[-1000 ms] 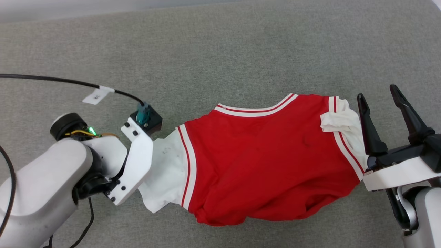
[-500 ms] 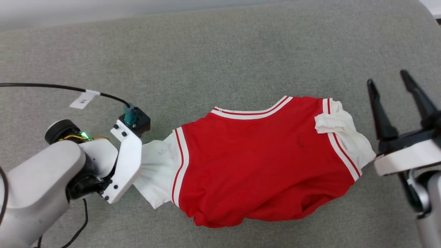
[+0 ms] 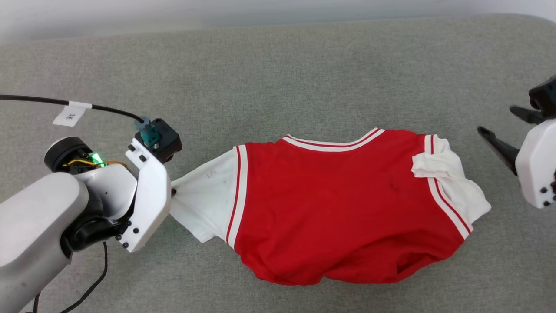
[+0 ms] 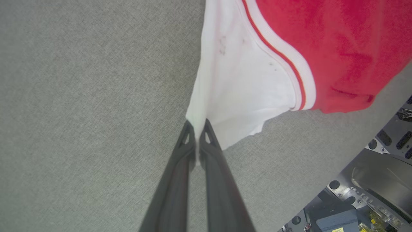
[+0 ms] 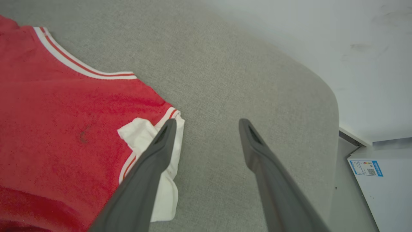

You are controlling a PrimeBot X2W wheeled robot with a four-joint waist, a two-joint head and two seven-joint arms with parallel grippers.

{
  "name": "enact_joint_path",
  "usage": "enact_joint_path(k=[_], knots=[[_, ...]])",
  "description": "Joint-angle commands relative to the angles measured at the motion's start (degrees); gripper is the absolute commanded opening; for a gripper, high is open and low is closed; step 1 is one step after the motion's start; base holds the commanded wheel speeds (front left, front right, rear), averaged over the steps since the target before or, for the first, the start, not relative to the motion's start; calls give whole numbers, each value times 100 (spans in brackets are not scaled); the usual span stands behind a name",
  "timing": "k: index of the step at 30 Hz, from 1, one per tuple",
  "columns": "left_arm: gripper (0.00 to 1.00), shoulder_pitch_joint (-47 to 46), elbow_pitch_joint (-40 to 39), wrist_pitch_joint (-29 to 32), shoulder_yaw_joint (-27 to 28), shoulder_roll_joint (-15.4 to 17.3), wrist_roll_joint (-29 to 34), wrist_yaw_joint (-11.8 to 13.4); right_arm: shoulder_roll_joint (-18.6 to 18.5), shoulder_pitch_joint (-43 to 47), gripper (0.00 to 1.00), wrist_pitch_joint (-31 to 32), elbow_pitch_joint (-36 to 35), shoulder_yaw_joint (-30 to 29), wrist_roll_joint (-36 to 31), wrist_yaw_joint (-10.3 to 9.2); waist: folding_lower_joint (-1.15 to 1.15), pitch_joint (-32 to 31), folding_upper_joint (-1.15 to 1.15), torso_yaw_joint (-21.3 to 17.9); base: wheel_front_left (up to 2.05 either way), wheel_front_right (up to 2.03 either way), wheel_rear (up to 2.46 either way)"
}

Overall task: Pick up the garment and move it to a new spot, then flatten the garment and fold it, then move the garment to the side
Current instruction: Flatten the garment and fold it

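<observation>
Grey fabric surface (image 3: pixel 278 65) | garment (image 3: pixel 339 208): red, white sleeves, rumpled

Head view looks down; both close wrist views share the garment (image 3: pixel 343 208).

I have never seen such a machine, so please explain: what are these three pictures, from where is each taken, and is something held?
This is a two-armed robot. The wide picture comes from its head camera, looking down on a grey padded surface. On it lies a red T-shirt with white sleeves. The other two pictures come from cameras on the wrists, looking along the dark fingers. The left gripper is shut on the edge of one white sleeve. The right gripper is open, beside the other sleeve, holding nothing.
</observation>
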Motion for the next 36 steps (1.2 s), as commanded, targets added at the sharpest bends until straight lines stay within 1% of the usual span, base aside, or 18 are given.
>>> enact_joint_path(k=[1,3,5,7,9,14,16,21,22,23,24,26,29,31,36], knots=[[0,-45,-63,13,14,-25,43,38,-271,-205,100,528,-18,233,372,-8,0,78,0,61,0,0,0],[0,-93,-126,23,13,-27,80,55,-478,-367,100,1146,25,501,872,-7,0,158,0,93,0,0,0],[0,-137,-167,26,18,-42,109,56,-651,-515,100,1716,174,710,1207,-8,0,241,0,127,0,0,0],[0,-191,-207,33,26,-52,155,56,-630,-631,100,2127,394,820,1550,-7,0,335,0,161,0,0,0],[0,-257,-234,40,27,-82,184,51,-544,-734,100,2333,617,882,1718,-7,0,436,0,211,0,0,0],[0,-424,-295,38,37,-121,270,28,-159,-870,100,2271,1170,925,1958,-7,0,655,0,297,0,0,0],[0,-458,-300,25,39,-130,302,22,-55,-880,100,2208,1305,1108,1874,-7,0,725,0,320,0,0,0],[0,-504,-268,-11,39,-164,303,23,329,-703,100,1978,1752,1663,1945,-7,0,815,0,329,0,0,0],[0,-495,-244,-32,38,-172,296,22,383,-706,95,1884,1801,1772,1953,-5,0,815,0,327,0,0,0],[0,-474,-216,-57,34,-172,291,21,426,-734,24,1744,1825,1858,1952,-5,0,805,0,317,0,0,0],[0,-444,-191,-75,32,-177,284,21,444,-777,0,1608,1844,1913,1971,-5,0,786,0,308,0,0,0],[0,-356,-104,-120,14,-166,269,20,365,-909,0,1327,1856,2003,1992,-6,0,702,0,278,0,0,0],[0,-304,-24,-312,45,-186,299,15,92,-1222,0,764,1807,1994,2014,-7,0,515,0,243,0,0,0],[0,-278,3,-507,106,-227,291,15,-80,-1361,0,389,1718,2021,2026,-7,0,371,0,230,0,0,0],[0,-423,-51,-1009,342,-200,404,59,-476,-1573,0,-252,1469,2093,2039,-7,0,60,0,204,0,0,0]])
